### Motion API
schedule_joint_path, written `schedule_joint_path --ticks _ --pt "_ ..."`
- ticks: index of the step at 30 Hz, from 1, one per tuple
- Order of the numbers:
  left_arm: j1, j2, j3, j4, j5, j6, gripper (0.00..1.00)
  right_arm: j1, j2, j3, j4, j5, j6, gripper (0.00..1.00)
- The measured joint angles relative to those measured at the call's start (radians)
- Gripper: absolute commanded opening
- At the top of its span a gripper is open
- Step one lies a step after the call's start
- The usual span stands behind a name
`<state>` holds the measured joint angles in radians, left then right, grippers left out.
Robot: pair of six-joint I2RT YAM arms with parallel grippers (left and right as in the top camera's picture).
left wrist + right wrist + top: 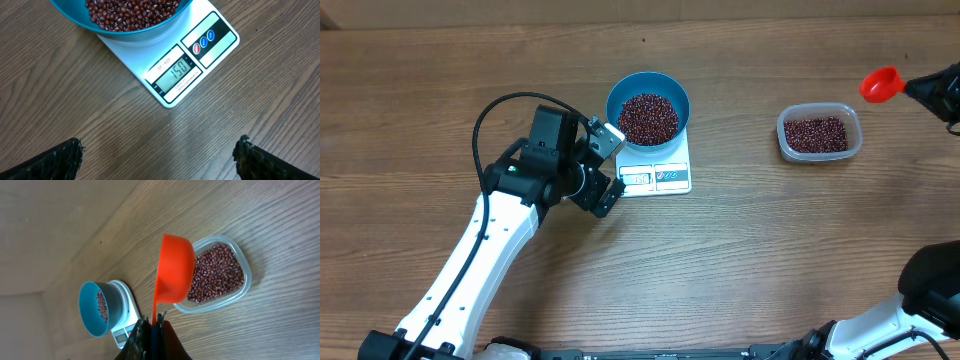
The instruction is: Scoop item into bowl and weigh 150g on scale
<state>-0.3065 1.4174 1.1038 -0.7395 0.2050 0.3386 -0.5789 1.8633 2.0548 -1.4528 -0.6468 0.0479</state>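
The blue bowl [620,100] holds dark red-brown beans [648,118] and stands on the white scale [672,178]. In the left wrist view the scale's display [179,71] reads 150. My left gripper [610,167] is open just left of the scale's panel, over bare table, its fingertips [70,155] wide apart with nothing between them. My right gripper [923,88] is at the far right edge, shut on the handle of a red-orange scoop [175,267]. The scoop hangs tilted on its side above the table beside the tub; I see no beans in it.
A clear plastic tub [785,135] of beans sits right of the scale, below and left of the scoop [880,85]. The left arm [490,240] stretches from the front edge to the scale. Part of the right arm [930,290] fills the bottom right corner.
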Motion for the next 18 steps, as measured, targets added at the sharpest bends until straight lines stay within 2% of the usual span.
schedule_joint_path --ticks 4,11,18 --pt "0.0 0.0 0.0 0.0 0.0 0.0 1.0 0.007 0.0 0.0 -0.01 0.029 0.105 0.04" --pt "0.0 0.0 0.0 0.0 0.0 0.0 1.0 0.088 0.0 -0.01 -0.005 0.195 0.377 0.04" --pt "0.0 0.0 0.0 0.0 0.0 0.0 1.0 0.19 0.003 -0.167 0.174 0.237 0.549 0.04"
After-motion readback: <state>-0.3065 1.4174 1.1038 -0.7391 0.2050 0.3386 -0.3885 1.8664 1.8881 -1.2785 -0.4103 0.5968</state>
